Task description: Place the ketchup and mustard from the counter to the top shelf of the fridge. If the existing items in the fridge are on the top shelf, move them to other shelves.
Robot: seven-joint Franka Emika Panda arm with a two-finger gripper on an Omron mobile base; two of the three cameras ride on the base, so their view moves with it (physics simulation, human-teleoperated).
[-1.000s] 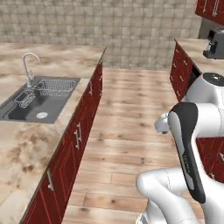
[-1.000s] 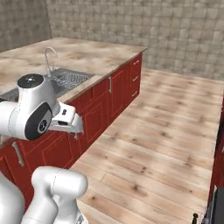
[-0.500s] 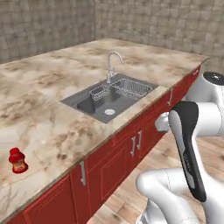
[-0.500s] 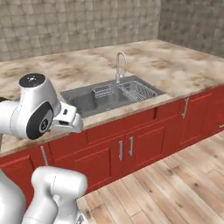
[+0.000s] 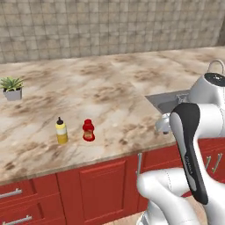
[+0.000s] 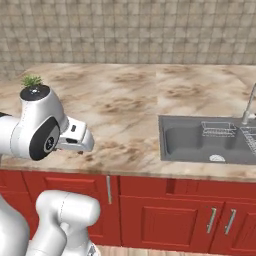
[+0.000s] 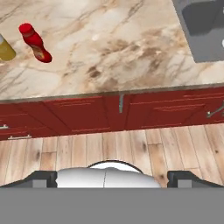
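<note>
While the gripper (image 7: 112,177) hangs spread wide and empty above the wooden floor in front of the red cabinets (image 7: 87,116), the ketchup (image 5: 88,130) and mustard (image 5: 61,131) stand side by side, just apart, on the counter (image 5: 110,92), well ahead of the jaws and off to one side. To do this step well, I judge the hand should swing over the counter edge, centre on one bottle, and come down with the other bottle outside the jaws.
</note>
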